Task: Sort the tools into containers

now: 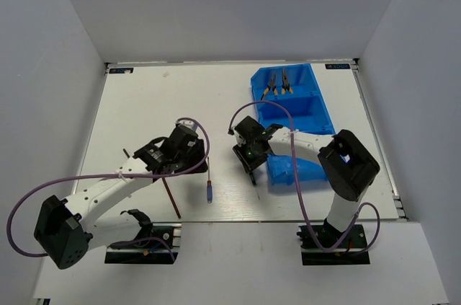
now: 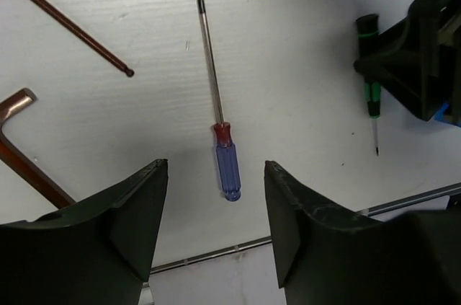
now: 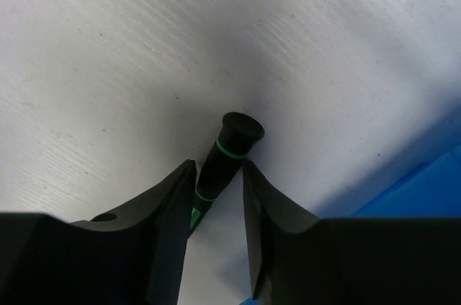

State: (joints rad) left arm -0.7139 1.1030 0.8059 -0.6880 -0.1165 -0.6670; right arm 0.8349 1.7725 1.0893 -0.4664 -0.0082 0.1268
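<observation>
Left claw (image 2: 215,168) gapes over the blue-red screwdriver (image 2: 225,153); right claw (image 3: 218,166) apparently pinches the black-green screwdriver (image 3: 240,130).

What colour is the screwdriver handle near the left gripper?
Blue screwdriver handle with a red collar; clearest in left wrist view.

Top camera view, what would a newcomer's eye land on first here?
The bright blue bin at the far right of the table stands out most, with two yellow-handled pliers in its farthest compartment. Beside it, the handle of the black-green screwdriver sits between the fingers of the right pincer. The open left pincer hovers over the blue-red screwdriver lying near the front edge.
</observation>
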